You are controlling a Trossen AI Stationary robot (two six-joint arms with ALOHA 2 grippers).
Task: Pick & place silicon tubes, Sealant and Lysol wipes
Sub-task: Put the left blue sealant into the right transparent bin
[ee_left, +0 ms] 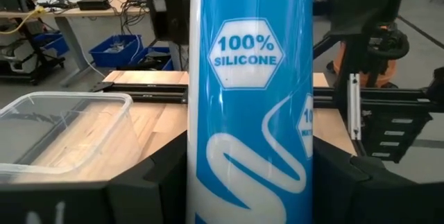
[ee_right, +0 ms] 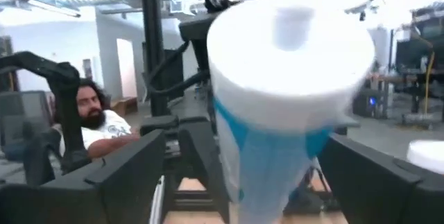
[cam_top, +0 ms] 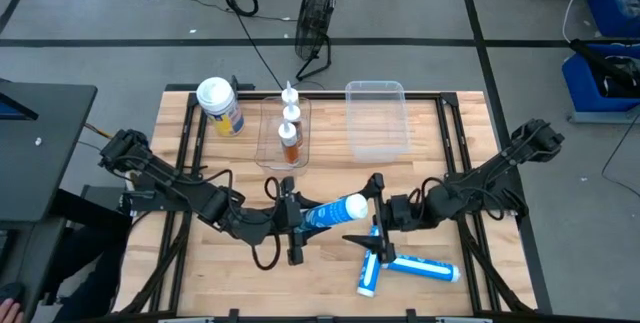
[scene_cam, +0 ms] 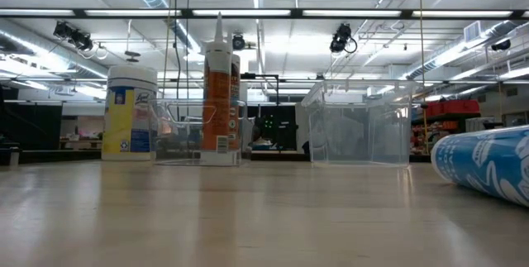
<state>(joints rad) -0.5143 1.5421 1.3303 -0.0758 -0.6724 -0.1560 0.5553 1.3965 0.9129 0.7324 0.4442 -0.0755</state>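
Blue glossy silicone tube is hanging above the table centre while we are passing it between arms: left pincer clenched on its base, right pincer straddling its white cap end, grip unclear. We are keeping it tilted. Rigid clear bin is waiting behind.

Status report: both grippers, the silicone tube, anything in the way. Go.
Left gripper shut on silicone tube, mid-table. Right gripper at its white cap end, jaws either side. Two more tubes lying below. Nothing blocking.
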